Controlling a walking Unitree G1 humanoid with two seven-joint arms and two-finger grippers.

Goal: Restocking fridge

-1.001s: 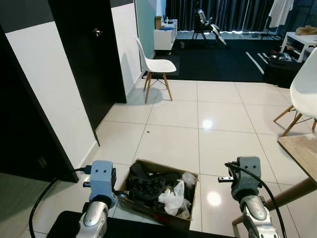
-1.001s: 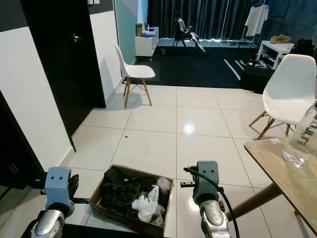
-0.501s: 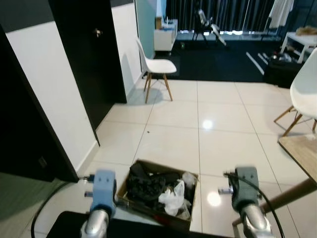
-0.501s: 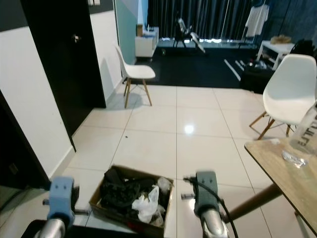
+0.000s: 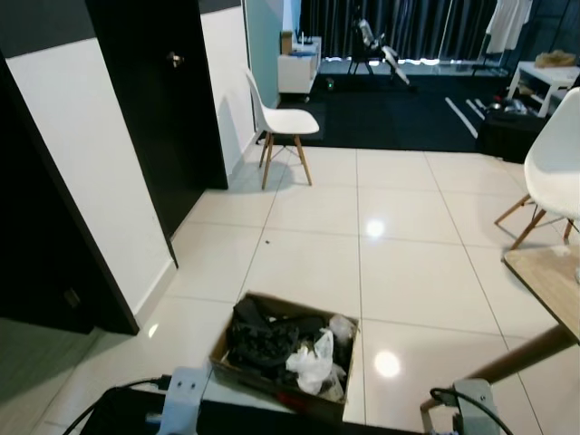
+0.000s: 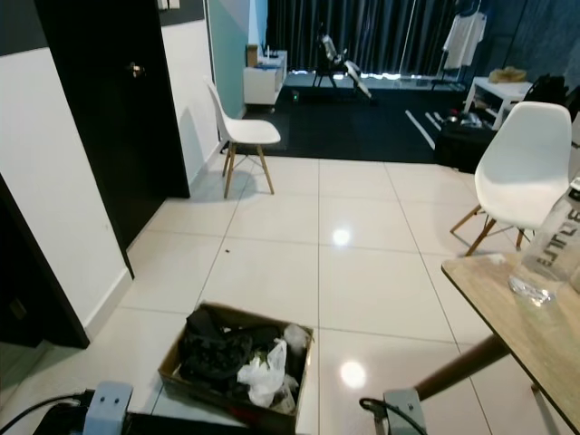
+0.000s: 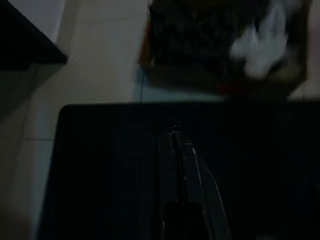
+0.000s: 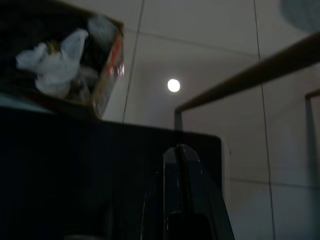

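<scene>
Glossy white floor tiles (image 5: 308, 272) carry an open brown cardboard box (image 5: 285, 349) of dark clutter ahead between both lowered, pressed-together hands, left hand (image 7: 176, 137) slightly nearer than right hand (image 8: 181, 150).

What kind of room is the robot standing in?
It looks like the living and dining part of a home. There are white chairs on a shiny tiled floor, a wooden table holding a clear bottle, and a cardboard box of odds and ends on the floor.
</scene>
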